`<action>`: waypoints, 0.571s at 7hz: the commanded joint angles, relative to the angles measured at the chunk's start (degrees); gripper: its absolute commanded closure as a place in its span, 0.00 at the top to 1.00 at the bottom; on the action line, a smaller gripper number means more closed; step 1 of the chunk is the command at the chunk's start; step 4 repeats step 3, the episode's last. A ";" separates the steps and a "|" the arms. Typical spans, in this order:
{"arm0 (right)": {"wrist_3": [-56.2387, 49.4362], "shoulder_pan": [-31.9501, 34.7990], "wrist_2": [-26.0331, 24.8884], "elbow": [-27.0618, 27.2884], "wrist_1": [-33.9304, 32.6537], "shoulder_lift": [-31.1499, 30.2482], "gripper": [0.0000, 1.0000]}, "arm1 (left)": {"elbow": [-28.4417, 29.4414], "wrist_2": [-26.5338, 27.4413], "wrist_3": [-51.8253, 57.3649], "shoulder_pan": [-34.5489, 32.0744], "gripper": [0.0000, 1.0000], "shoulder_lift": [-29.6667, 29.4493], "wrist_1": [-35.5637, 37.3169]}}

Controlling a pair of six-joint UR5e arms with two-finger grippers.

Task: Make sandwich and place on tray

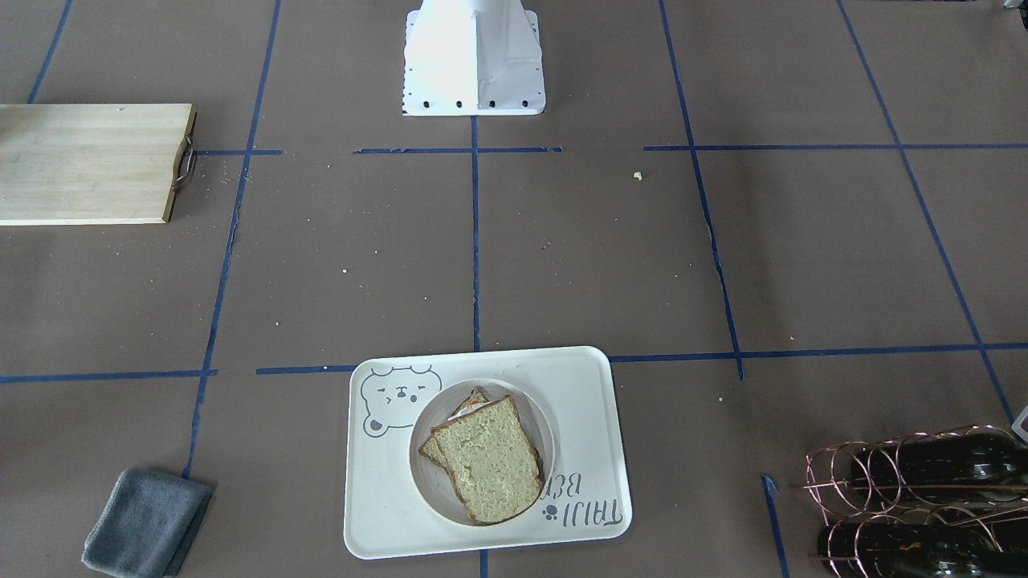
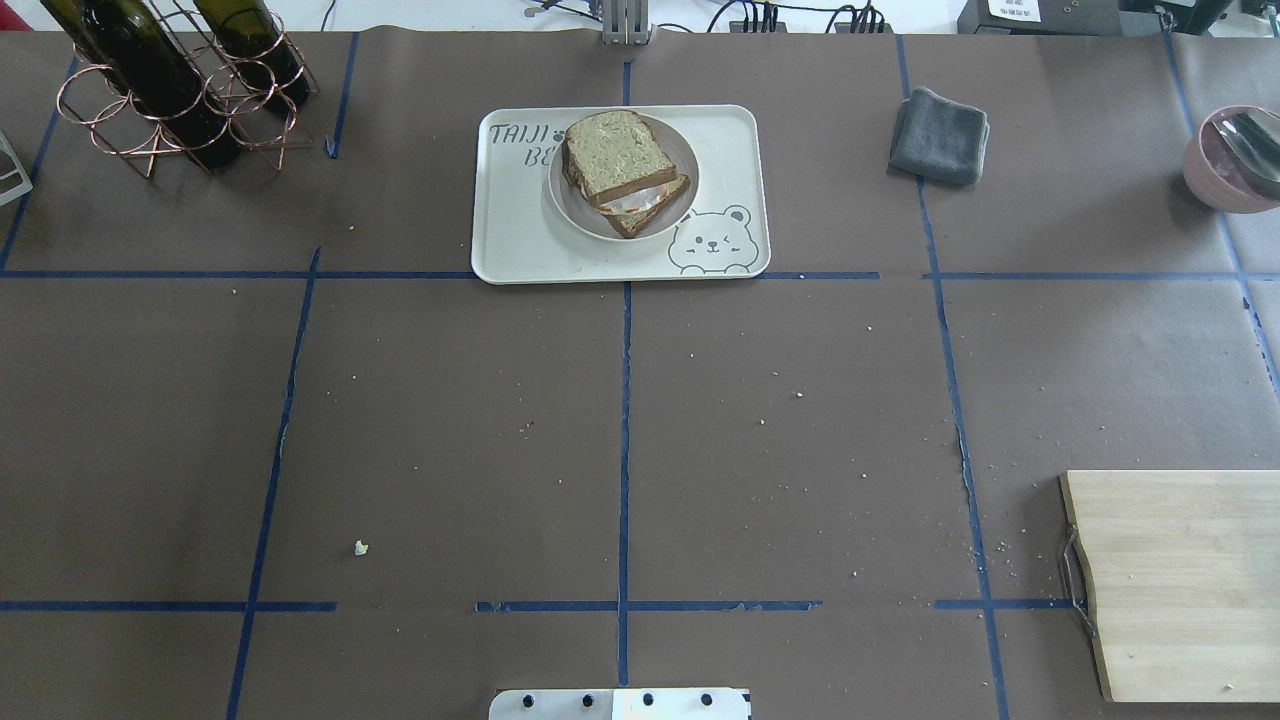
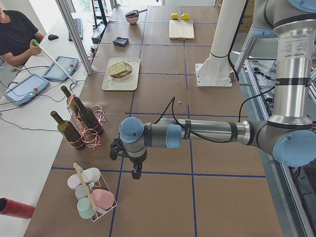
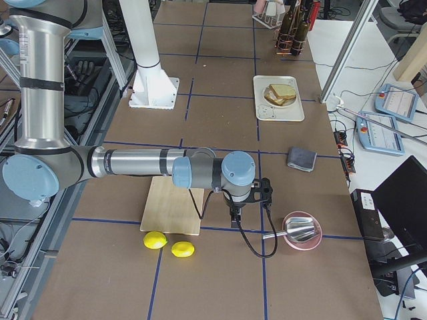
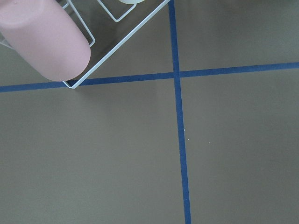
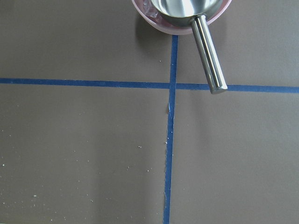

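Observation:
The sandwich [image 1: 490, 461], two greenish-tan bread slices with a white egg between, lies on a small round white plate [image 2: 580, 215]. The plate stands on the cream tray [image 1: 385, 514] with the bear drawing, at the table's far middle in the overhead view [image 2: 520, 240]. My left gripper [image 3: 135, 173] shows only in the exterior left view, well above the table near the mug rack, far from the tray. My right gripper [image 4: 233, 219] shows only in the exterior right view, beside the pink bowl. I cannot tell whether either is open or shut.
A wooden cutting board [image 2: 1180, 580] lies at the near right. A grey cloth [image 2: 940, 135] lies right of the tray. Wine bottles in a copper rack [image 2: 170, 90] stand at the far left. A pink bowl with a metal ladle [image 6: 182, 14], a mug rack [image 3: 94, 195] and lemons [image 4: 167, 243] sit at the table's ends.

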 commanded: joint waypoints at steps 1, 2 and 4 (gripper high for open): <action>0.00 0.00 0.00 0.00 0.05 0.00 1.00 | -0.04 0.00 -0.01 -0.02 1.00 -0.08 -0.09; 0.00 0.00 0.00 0.09 0.05 0.00 1.00 | -0.04 0.00 -0.01 -0.02 1.00 -0.16 -0.09; 0.00 0.00 0.00 0.17 0.05 0.00 1.00 | -0.12 0.00 -0.01 -0.02 1.00 -0.16 -0.09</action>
